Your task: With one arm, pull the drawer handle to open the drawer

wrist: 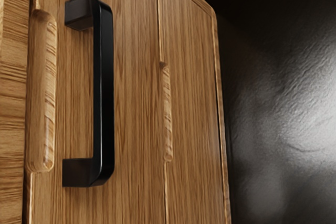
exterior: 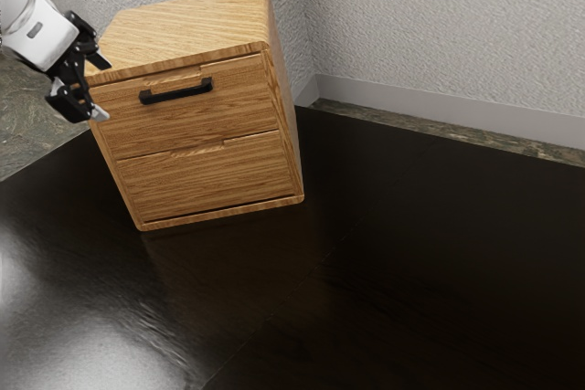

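A wooden cabinet (exterior: pixel 196 20) stands on the dark surface with two drawers in its front. The upper drawer (exterior: pixel 233 114) carries a black bar handle (exterior: pixel 175 91) and sits flush with the cabinet front, as does the handle-less lower drawer (exterior: pixel 206 175). My gripper (exterior: pixel 97 89) hovers at the exterior view's left, just off the upper drawer's left edge, open, with nothing between its fingers. It is a hand's width short of the handle. In the wrist view the black handle (wrist: pixel 102 93) lies close ahead on the upper drawer front (wrist: pixel 134 103), beside the lower drawer (wrist: pixel 191 129).
The cabinet rests on a glossy dark floor (exterior: pixel 411 280) that spreads out before it and toward the exterior view's right. A rough white wall (exterior: pixel 439 15) with a pale baseboard (exterior: pixel 457 107) runs behind. A grey stone patch (exterior: pixel 23 125) lies below the arm.
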